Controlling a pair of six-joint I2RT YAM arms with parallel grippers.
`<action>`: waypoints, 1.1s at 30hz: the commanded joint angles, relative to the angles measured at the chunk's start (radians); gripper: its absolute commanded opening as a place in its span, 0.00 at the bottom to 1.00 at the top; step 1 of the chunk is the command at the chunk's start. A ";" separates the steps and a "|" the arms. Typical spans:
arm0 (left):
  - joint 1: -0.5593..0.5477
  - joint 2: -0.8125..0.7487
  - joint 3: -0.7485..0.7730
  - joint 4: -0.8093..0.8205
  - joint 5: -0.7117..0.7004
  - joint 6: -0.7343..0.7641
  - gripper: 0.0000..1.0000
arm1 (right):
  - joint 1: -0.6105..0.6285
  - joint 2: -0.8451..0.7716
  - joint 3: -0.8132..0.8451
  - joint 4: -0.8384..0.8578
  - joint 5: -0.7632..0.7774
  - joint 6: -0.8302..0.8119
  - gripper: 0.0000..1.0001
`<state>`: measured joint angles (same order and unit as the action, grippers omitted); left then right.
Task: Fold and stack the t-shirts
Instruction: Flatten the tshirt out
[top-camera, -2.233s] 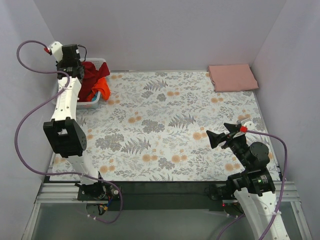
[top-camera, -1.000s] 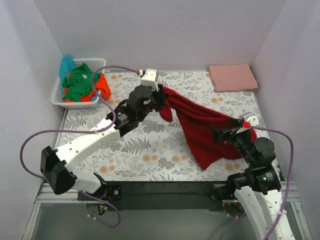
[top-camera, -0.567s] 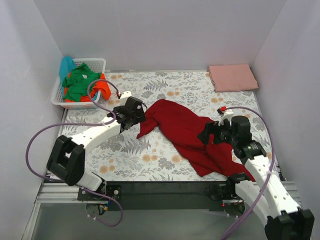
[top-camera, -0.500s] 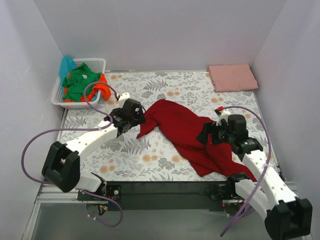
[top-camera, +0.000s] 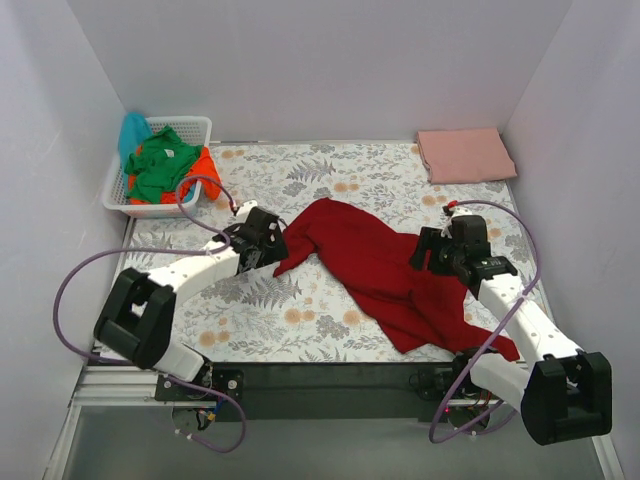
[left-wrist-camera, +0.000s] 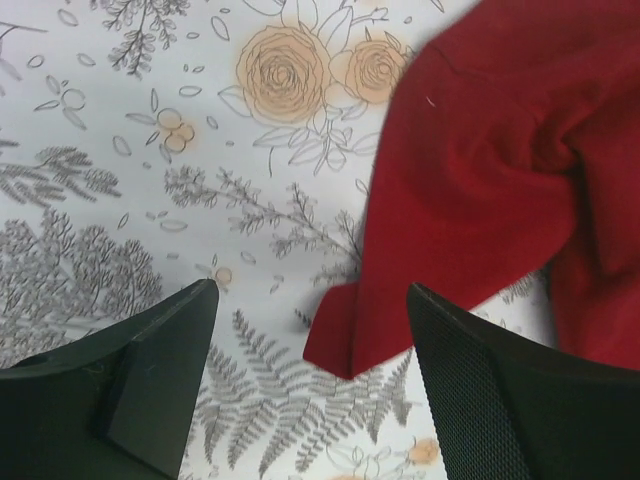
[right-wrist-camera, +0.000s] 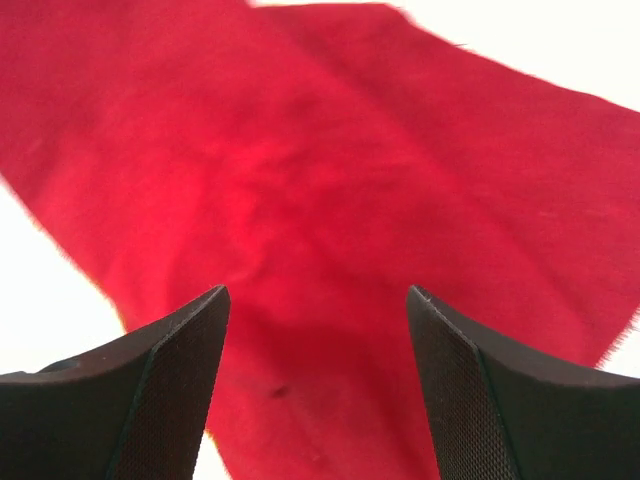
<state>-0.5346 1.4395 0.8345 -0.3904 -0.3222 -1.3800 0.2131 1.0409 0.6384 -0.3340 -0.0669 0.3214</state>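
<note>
A dark red t-shirt (top-camera: 385, 270) lies crumpled and spread diagonally across the middle of the floral table. My left gripper (top-camera: 271, 244) hovers open at its left end; in the left wrist view a corner of the red t-shirt (left-wrist-camera: 480, 200) lies on the table between the spread fingers of the gripper (left-wrist-camera: 310, 290), untouched. My right gripper (top-camera: 427, 258) is open above the shirt's right part; the right wrist view shows red cloth (right-wrist-camera: 300, 150) filling the space below the open gripper (right-wrist-camera: 317, 290). A folded salmon pink t-shirt (top-camera: 465, 155) lies at the back right.
A white lattice basket (top-camera: 195, 122) at the back left holds a green t-shirt (top-camera: 160, 165), an orange one (top-camera: 205, 170) and a turquoise one (top-camera: 133, 130). Grey walls close in three sides of the table. The arms' purple cables loop at both sides.
The left gripper let go of the red t-shirt, which dropped from hanging to lying on the table. Both arms lowered, the right one reaching forward over the cloth.
</note>
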 joint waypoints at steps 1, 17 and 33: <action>0.016 0.094 0.110 0.033 0.021 0.027 0.75 | -0.040 0.028 0.026 0.050 0.116 0.044 0.78; 0.016 0.394 0.273 0.028 0.124 0.082 0.59 | -0.187 0.240 0.043 0.161 0.202 -0.001 0.78; 0.088 0.467 0.500 -0.057 -0.029 0.156 0.00 | -0.031 0.260 -0.110 0.102 -0.210 0.079 0.30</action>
<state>-0.4904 1.8797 1.2087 -0.4160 -0.2565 -1.2881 0.0940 1.3289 0.5838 -0.1844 -0.0998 0.3397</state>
